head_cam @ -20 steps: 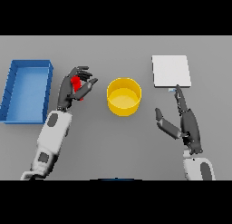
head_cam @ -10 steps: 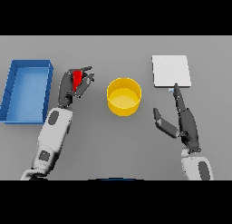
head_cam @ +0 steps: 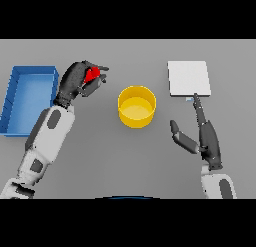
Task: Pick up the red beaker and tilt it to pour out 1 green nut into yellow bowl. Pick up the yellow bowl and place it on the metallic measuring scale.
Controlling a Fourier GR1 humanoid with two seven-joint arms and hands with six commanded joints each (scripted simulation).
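Head view: the left hand (head_cam: pixel 75 82) grips the red beaker (head_cam: pixel 91 74) left of the yellow bowl (head_cam: pixel 136 106), the right hand (head_cam: pixel 204 136) lies open-fingered below the metallic measuring scale (head_cam: pixel 188 78); tilting from here could drop the nut short.
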